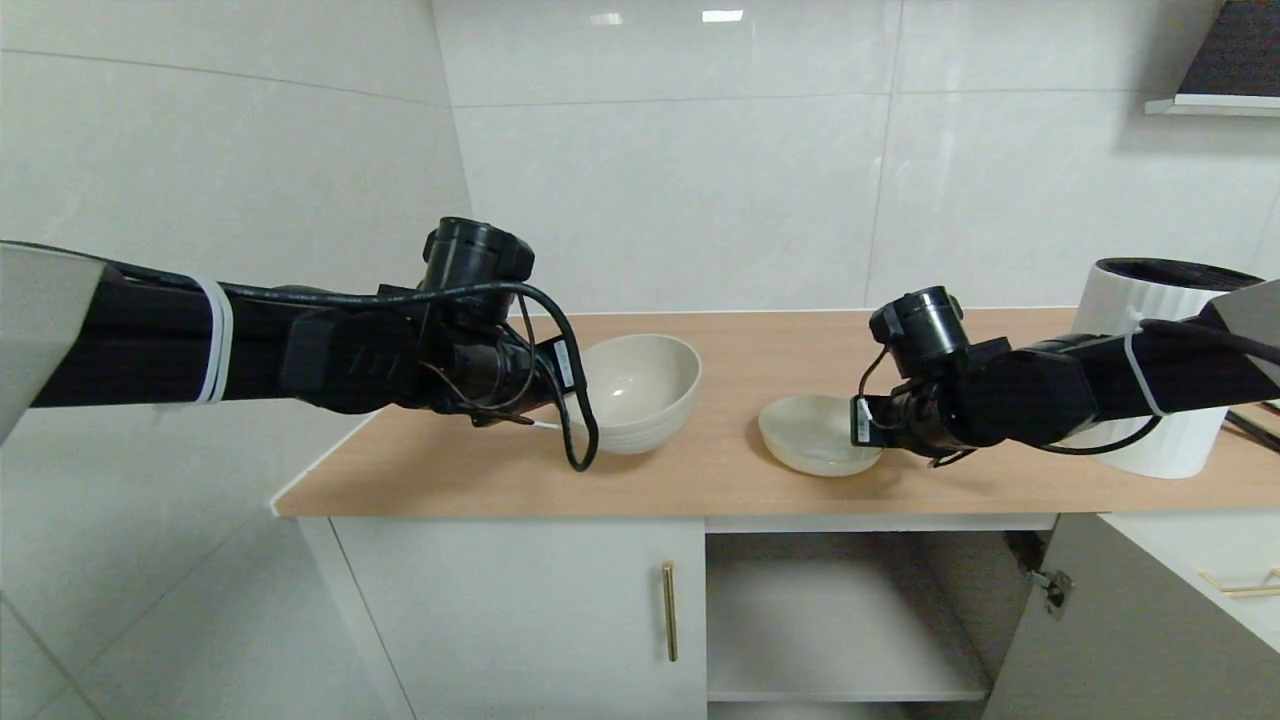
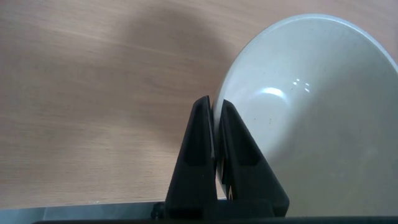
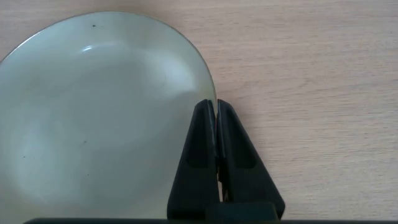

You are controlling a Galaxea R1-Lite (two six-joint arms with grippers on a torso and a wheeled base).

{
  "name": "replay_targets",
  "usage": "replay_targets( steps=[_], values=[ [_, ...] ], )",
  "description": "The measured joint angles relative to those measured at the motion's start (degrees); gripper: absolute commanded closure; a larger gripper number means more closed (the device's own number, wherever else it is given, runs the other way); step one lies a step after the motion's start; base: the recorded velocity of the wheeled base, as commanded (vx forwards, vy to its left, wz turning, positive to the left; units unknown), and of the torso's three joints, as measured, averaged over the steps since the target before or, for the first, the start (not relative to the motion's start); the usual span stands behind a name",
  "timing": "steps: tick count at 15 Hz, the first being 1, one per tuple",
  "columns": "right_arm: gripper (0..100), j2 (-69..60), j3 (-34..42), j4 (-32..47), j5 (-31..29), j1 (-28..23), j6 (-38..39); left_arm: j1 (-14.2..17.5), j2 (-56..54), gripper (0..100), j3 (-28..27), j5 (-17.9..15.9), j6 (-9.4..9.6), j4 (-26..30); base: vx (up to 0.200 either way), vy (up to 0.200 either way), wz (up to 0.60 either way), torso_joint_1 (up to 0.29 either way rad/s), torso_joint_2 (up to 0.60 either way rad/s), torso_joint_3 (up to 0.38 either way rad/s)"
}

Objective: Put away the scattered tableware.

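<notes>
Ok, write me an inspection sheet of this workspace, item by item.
Surface: wooden counter, no spills seen.
Job's things: bowl, tilted; plate to its right, apart from it. Cannot tell whether the bowl is lifted; the plate is not.
Clutter: white ribbed tub at the counter's right end.
Grippers: left tool shut on the bowl's rim; right tool shut on the plate's rim.
Cables: black cable loops under the left wrist, close to the bowl; another hangs under the right arm.
Surroundings: tiled wall behind; cupboard below, open on the right, left door shut; hood at upper right.
</notes>
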Motion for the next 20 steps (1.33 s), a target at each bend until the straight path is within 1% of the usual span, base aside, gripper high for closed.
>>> replay_targets(
  steps=[2, 4, 5, 7, 9, 10, 12, 13, 14, 17, 20],
  values=[
    [100, -1.02, 0.13, 1.5, 0.41, 0.05, 0.11, 0.0, -0.61, 100, 0.69, -0.06, 0.09, 0.02, 0.0, 0.0, 0.0, 0.0, 0.0, 0.0],
    [100, -3.19, 0.28, 3.89, 2.96, 0.17, 0.59, -0.52, -2.13, 100, 2.73, -0.13, 0.2, 0.0, 0.0, 0.0, 0.0, 0.0, 0.0, 0.0],
    [100, -5.21, 0.63, 5.89, 5.1, 0.33, 1.13, -1.0, -3.64, 100, 4.72, -0.15, 0.45, -0.01, 0.0, 0.0, 0.0, 0.0, 0.0, 0.0],
    [100, -9.9, 2.68, 8.35, 9.12, 0.69, 1.9, -2.21, -7.29, 100, 8.69, -0.22, 2.01, -0.06, 0.0, 0.0, 0.0, 0.0, 0.0, 0.0],
    [100, -15.21, 7.33, 9.23, 11.72, 1.16, 2.69, -3.82, -11.8, 100, 13.57, -0.35, 3.51, -0.48, 0.0, 0.0, 0.0, 0.0, 0.0, 0.0],
    [100, -17.14, 9.29, 9.35, 12.13, 1.4, 3.13, -4.53, -13.74, 100, 15.74, -0.9, 4.25, -0.79, 0.0, 0.0, 0.0, 0.0, 0.0, 0.0],
    [100, -20.46, 12.59, 9.3, 12.43, 1.68, 4.22, -5.39, -17.65, 100, 20.5, -4.88, 5.51, -1.6, 0.0, 0.0, 0.0, 0.0, 0.0, 0.0],
    [100, -21.6, 14.09, 9.25, 12.75, 1.74, 4.46, -5.52, -19.19, 100, 22.47, -7.11, 5.69, -2.17, 0.0, 0.0, 0.0, 0.0, 0.0, 0.0],
    [100, -22.58, 15.58, 9.23, 13.3, 1.74, 4.47, -5.68, -20.35, 100, 23.76, -8.14, 5.78, -3.01, 0.0, 0.0, 0.0, 0.0, 0.0, 0.0],
    [100, -24.03, 18.62, 9.01, 13.39, 1.4, 4.08, -6.33, -20.82, 100, 25.17, -8.31, 5.81, -3.43, 0.0, 0.0, 0.0, 0.0, 0.0, 0.0],
    [100, -24.39, 19.87, 7.22, 13.25, 1.21, 3.79, -7.29, -19.47, 100, 25.37, -8.12, 5.53, -4.19, -0.2, 0.0, 0.0, 0.007, 0.0, -0.004]
  ],
)
